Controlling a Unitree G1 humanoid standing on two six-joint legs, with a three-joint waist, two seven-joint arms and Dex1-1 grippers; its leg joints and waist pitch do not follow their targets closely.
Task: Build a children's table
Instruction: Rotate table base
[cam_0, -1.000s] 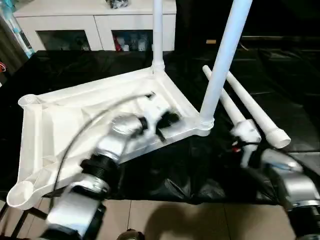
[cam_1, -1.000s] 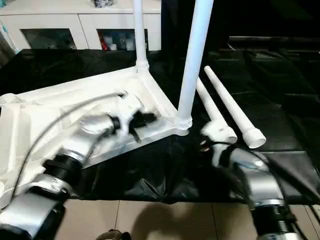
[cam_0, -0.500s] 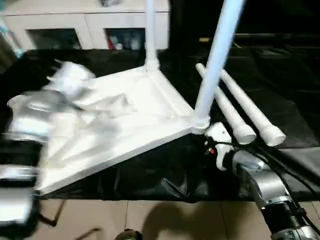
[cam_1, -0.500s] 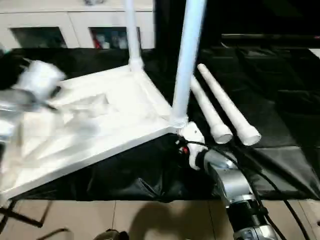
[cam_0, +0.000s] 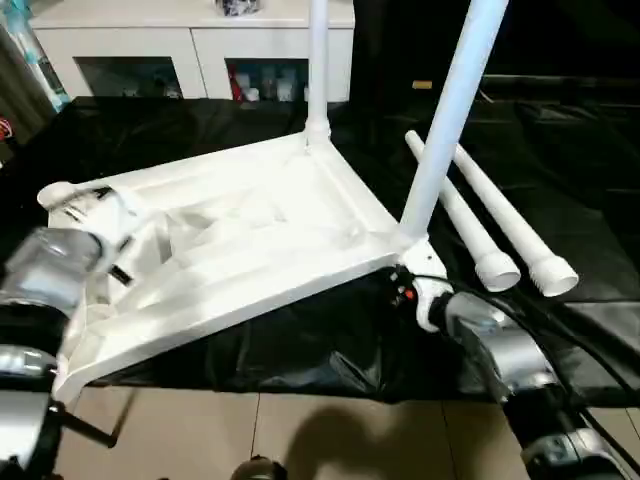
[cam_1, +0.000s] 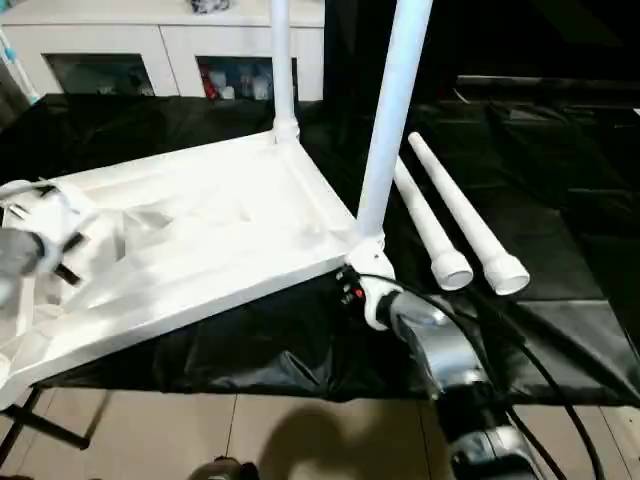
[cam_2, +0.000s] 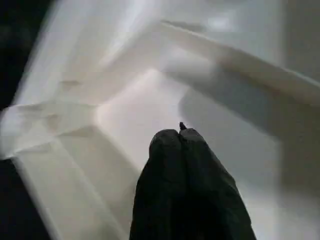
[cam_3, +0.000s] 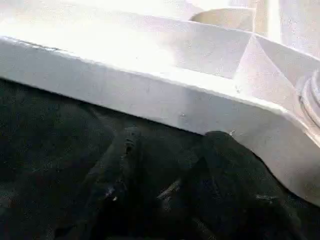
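The white tabletop (cam_0: 250, 230) lies underside up and tilted on the black cloth. One white leg (cam_0: 317, 60) stands in its far corner socket and another leg (cam_0: 445, 120) in the near right one. Two loose legs (cam_0: 460, 215) (cam_0: 510, 220) lie side by side to the right. My left arm (cam_0: 45, 265) is over the tabletop's left end; in the left wrist view my left gripper (cam_2: 181, 134) is shut and empty, pointing at the ribbed underside (cam_2: 125, 105). My right gripper (cam_3: 175, 134) sits low at the near right corner, fingers apart just below the rim (cam_3: 150, 85).
A white cabinet (cam_0: 190, 40) with glass-fronted doors stands behind the work. Black cloth (cam_0: 560, 150) covers the surface, and its front edge drops to a tiled floor (cam_0: 300, 430). Black cables trail along my right forearm (cam_0: 500, 355).
My left arm swung from the tabletop's middle to its left end and its fingers closed. My right gripper moved from the loose legs to the near right corner, its jaws narrowing.
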